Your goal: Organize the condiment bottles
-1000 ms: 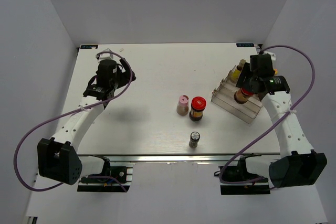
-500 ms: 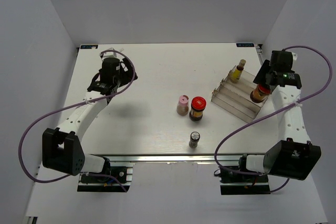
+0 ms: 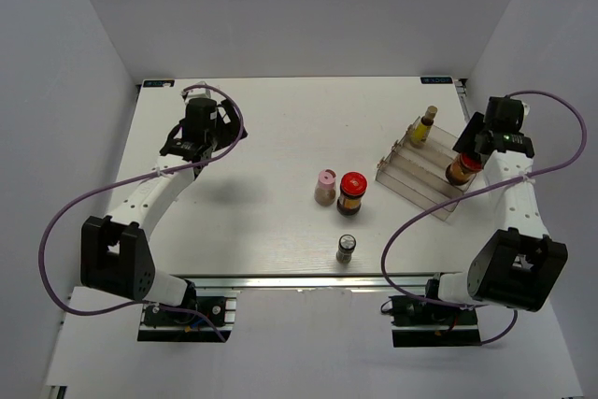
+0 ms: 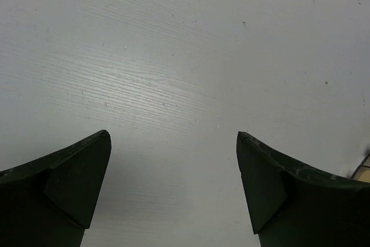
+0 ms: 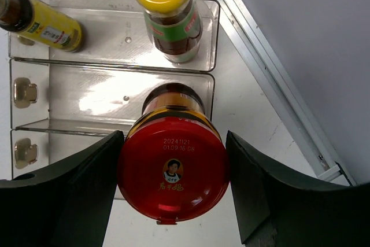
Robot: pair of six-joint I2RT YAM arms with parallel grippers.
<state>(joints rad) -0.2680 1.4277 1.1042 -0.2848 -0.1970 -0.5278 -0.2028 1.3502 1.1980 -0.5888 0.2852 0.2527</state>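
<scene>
1. At the table's far right edge, the right arm reached forward with its elbow bent, and the right gripper (image 5: 173, 140) pointed down at a slant over the right end of the clear stepped plastic rack (image 5: 110, 67).
2. Its fingers were clamped on either side of a dark red-lidded glass jar (image 5: 172, 180). The jar was tilted, lid up, over the rack's middle step; whether it rested there could not be told.
3. The left arm stretched to the far left, where the left gripper (image 4: 173, 137) faced the white table (image 4: 173, 56), jaws wide and empty.
</scene>
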